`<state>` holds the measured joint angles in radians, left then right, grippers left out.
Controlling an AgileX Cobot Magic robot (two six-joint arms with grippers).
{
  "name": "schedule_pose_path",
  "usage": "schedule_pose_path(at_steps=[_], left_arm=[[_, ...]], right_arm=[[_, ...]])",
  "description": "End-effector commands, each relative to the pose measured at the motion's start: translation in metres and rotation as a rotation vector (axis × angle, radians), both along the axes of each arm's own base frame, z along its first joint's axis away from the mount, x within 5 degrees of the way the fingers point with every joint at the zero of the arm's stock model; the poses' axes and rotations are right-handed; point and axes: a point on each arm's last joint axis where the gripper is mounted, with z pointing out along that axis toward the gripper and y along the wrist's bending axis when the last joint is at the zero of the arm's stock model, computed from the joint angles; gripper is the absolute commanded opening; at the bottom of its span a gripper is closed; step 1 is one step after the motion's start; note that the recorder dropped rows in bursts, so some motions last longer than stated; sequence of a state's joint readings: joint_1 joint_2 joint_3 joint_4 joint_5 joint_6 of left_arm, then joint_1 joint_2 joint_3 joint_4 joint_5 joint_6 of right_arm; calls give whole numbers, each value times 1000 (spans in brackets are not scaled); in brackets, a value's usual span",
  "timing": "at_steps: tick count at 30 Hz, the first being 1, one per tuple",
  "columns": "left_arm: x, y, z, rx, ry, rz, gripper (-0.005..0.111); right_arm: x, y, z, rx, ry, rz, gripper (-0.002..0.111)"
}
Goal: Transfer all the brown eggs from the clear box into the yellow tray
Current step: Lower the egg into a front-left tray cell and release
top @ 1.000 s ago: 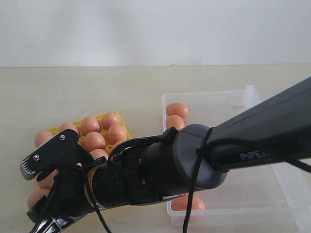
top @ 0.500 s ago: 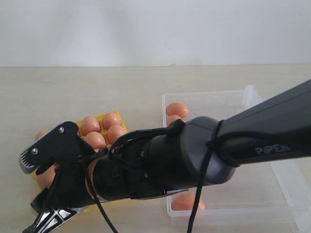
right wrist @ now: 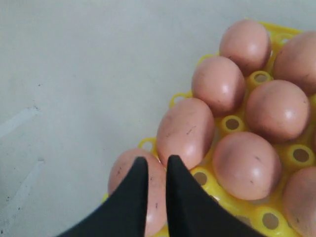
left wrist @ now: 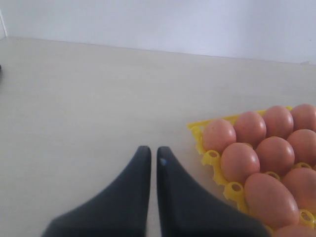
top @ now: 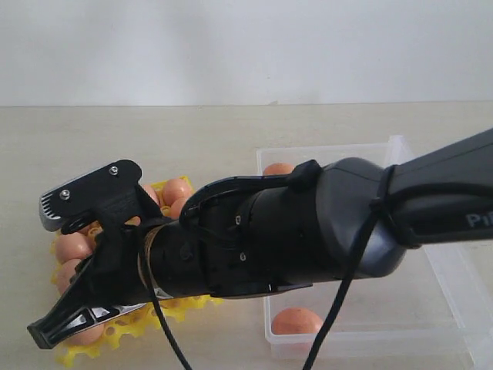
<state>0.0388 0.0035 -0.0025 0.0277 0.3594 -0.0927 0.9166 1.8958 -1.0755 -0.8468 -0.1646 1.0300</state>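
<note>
Several brown eggs (right wrist: 185,131) fill cells of the yellow tray (right wrist: 261,76). My right gripper (right wrist: 154,160) hangs just above the egg in a corner cell, jaws drawn nearly together with nothing between them. In the exterior view that gripper (top: 48,334) reaches across to the left over the yellow tray (top: 127,331), and its arm hides much of the clear box (top: 454,285). Two brown eggs (top: 296,320) show in the box, one near the front, one at the back. My left gripper (left wrist: 150,150) is shut over bare table beside the yellow tray (left wrist: 212,158) and its eggs (left wrist: 239,160).
The black right arm (top: 308,231) with its loose cable spans the middle of the exterior view. Bare light table lies behind the tray and box, up to a white wall.
My right gripper's jaws have come together from wide apart. The right arm has lifted over the tray and now covers more of the clear box.
</note>
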Motion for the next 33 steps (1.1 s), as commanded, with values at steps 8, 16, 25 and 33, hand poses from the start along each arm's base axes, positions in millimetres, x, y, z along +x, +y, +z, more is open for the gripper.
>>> schedule_pose_path(at_steps=[8,16,25,33], left_arm=[[0,0,0,5,-5,1,4],[0,0,0,5,-5,1,4],[0,0,0,5,-5,1,4],[0,0,0,5,-5,1,4]], right_arm=[[-26,9,-4,-131,-9,-5,0],[-37,15,-15,-217,-39,43,0],[-38,19,-45,-251,0,77,0],[-38,19,-41,-246,6,58,0]])
